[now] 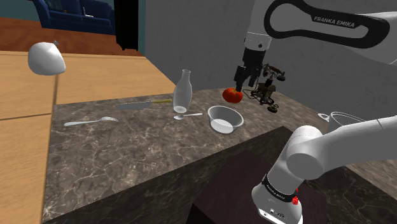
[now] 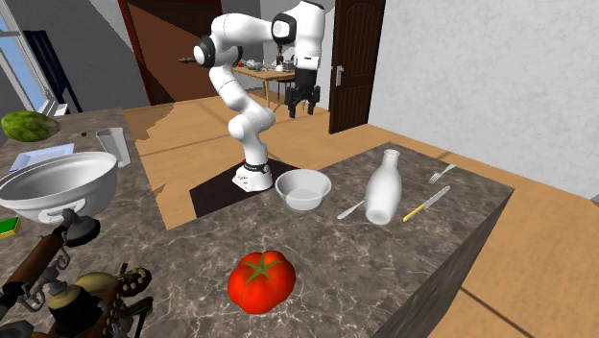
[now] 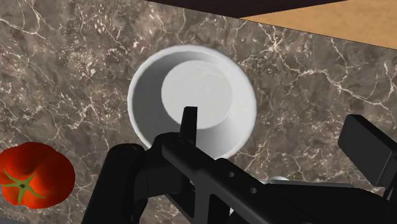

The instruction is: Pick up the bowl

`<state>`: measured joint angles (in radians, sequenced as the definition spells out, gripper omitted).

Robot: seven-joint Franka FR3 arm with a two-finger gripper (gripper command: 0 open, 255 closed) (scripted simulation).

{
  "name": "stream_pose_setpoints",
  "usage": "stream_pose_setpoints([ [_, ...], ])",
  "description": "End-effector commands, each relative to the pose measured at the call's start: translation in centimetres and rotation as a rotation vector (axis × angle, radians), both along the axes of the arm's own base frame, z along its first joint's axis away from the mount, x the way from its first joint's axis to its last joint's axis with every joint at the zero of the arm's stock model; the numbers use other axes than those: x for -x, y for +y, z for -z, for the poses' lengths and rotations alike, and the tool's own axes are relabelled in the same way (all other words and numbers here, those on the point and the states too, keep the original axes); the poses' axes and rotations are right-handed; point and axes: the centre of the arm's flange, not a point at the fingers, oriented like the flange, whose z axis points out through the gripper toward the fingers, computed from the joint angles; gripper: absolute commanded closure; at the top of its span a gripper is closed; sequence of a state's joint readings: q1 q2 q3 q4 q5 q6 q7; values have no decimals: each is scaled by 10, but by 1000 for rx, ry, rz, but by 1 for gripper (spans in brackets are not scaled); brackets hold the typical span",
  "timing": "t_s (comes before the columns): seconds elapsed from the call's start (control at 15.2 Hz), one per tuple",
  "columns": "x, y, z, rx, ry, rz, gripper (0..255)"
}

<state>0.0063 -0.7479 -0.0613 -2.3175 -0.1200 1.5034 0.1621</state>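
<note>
Gripper (image 2: 299, 109) is hanging high over the counter (image 1: 127, 153), fingers spread apart and gripping nothing. Bowl (image 1: 224, 119) is sitting upright and empty right under it, near the counter edge by the stand. I'm guessing it's light and rigid but slick, with smooth white walls. So I'd be pinching the rim, one finger inside and one outside. Spoon (image 1: 188, 116) is lying just beside it and tomato (image 1: 233, 95) is sitting near the other side, neither touching. Bottle (image 1: 182, 92) is standing past the spoon and looking tippy. Knife (image 1: 143, 104) and fork (image 1: 90, 121) are lying close together, further off.
</note>
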Motion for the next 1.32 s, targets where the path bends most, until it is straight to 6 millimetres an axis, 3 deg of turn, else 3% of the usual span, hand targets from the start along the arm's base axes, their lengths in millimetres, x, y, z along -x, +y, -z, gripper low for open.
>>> stream_pose_setpoints([
  [0.0, 0, 0, 0, 0, 0, 0, 0],
  [1.25, -34, -209, 174, -223, -71, 47, 0],
])
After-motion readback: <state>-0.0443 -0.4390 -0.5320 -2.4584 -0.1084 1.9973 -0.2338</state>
